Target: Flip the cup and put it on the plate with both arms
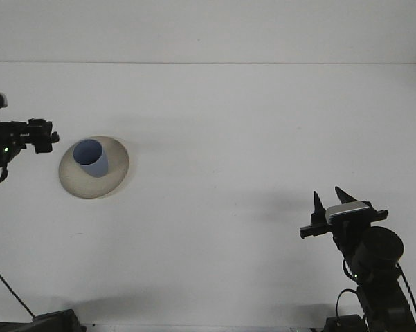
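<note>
We see the blue cup (91, 157) standing mouth-up on the beige plate (115, 173), a little toward the plate's left half, and nothing is touching it. The plate sits on the white table (228, 138) near its left edge, roughly midway between the far and near edges.

Our left gripper (47, 137) is off the cup, hanging just left of the plate with a clear gap between them; its tips are dark and small from here, so we cannot tell how its fingers stand. A green light glows on the left arm (3, 142), and no writing on it can be read.

Over at the near right corner, our right gripper (331, 203) points up with its 2 dark fingers (318, 205) spread apart, released and carrying nothing. A pale grey block sits across its body just below the tips. No brand or label is legible anywhere on it.

For room, the whole middle of the table is bare white surface, from the plate's right rim all the way across to the right arm (377, 252). The far edge runs straight across the top, well apart from both the plate and the 2 arms
</note>
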You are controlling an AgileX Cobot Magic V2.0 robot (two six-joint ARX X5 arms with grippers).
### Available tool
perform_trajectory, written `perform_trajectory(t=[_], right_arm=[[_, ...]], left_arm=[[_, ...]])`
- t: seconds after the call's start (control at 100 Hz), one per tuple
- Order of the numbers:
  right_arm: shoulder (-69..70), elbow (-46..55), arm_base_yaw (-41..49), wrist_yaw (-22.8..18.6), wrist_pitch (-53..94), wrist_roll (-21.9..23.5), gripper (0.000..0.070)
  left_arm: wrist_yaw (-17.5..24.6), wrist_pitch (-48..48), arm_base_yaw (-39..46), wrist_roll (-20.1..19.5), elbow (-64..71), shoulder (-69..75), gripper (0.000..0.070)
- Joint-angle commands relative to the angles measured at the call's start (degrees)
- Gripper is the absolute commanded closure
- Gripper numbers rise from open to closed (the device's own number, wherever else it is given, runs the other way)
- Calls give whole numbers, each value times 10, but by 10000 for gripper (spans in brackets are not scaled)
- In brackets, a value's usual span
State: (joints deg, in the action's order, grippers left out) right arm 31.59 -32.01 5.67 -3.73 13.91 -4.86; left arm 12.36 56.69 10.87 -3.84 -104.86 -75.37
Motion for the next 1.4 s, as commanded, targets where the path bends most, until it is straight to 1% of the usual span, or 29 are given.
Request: perform_trajectory(t=[0.0,0.06,0.1,0.13,0.19,0.2,0.22,0.42,0.5,0.57,0.66,0.76,1.39], right_arm=[[-10,-3,-6,15,-7,13,361],[-23,0,-13,21,-13,31,379],[-32,3,-18,21,-17,46,421],[-40,6,-22,21,-22,54,484],[-53,14,-28,21,-34,60,639],[-55,15,-29,21,-36,61,664],[-59,17,-31,21,-41,63,700],[-72,25,-46,27,-85,72,700],[-72,25,-48,27,-111,80,700],[-72,25,-48,27,-124,81,700],[-72,25,-48,25,-131,81,700],[-73,25,-48,23,-134,81,700],[-73,25,-48,23,-139,81,700]], left_arm=[[4,-4,3,5,14,24,434],[4,-36,3,4,62,64,485],[4,-67,3,3,107,92,542],[4,-94,2,0,146,114,591],[5,-164,1,-5,236,157,687],[6,-176,0,-5,252,165,697],[9,-202,-2,-5,284,180,688],[14,-486,-19,-5,594,323,687],[14,-581,-19,9,677,370,688],[9,-630,-19,21,716,397,688],[6,-633,-19,35,721,411,688],[6,-635,-19,38,721,423,688],[6,-631,-19,37,721,486,688]])
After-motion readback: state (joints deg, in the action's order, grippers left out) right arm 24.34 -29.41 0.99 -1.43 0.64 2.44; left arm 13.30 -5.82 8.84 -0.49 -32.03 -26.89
